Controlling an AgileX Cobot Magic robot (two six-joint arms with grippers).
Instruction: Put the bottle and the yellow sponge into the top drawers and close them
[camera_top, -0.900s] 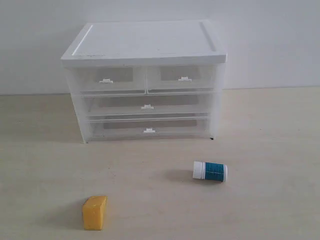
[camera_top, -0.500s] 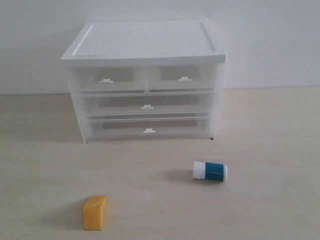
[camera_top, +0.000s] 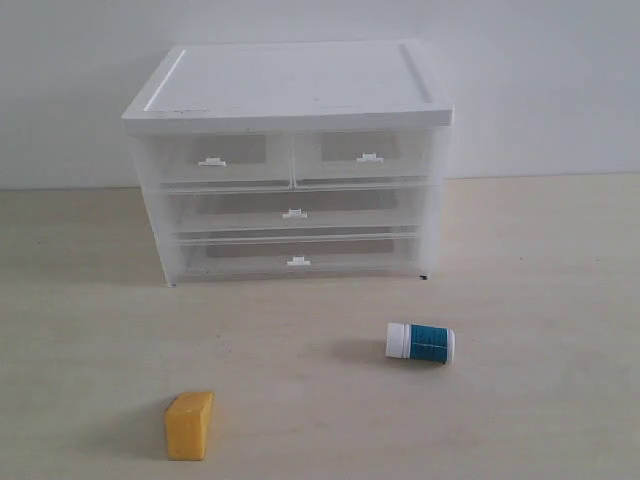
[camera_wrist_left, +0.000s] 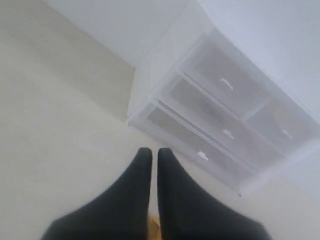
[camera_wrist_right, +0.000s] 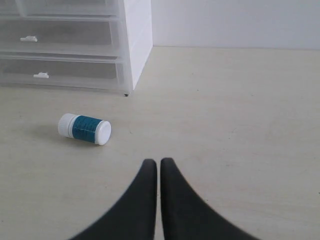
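The bottle (camera_top: 420, 342) lies on its side on the table, right of centre; the right wrist view also has the bottle (camera_wrist_right: 84, 128), ahead of my right gripper (camera_wrist_right: 158, 163), which is shut on nothing. The yellow sponge (camera_top: 189, 425) sits near the front left. A sliver of the yellow sponge (camera_wrist_left: 155, 227) shows between the fingers of my left gripper (camera_wrist_left: 151, 152), shut and empty above the table. Both top drawers, left (camera_top: 214, 160) and right (camera_top: 366, 156), are closed in the cabinet. Neither gripper appears in the exterior view.
The white drawer cabinet (camera_top: 290, 85) stands at the back against a pale wall, with two full-width drawers (camera_top: 293, 213) below the top pair. Bare table surrounds the bottle and sponge.
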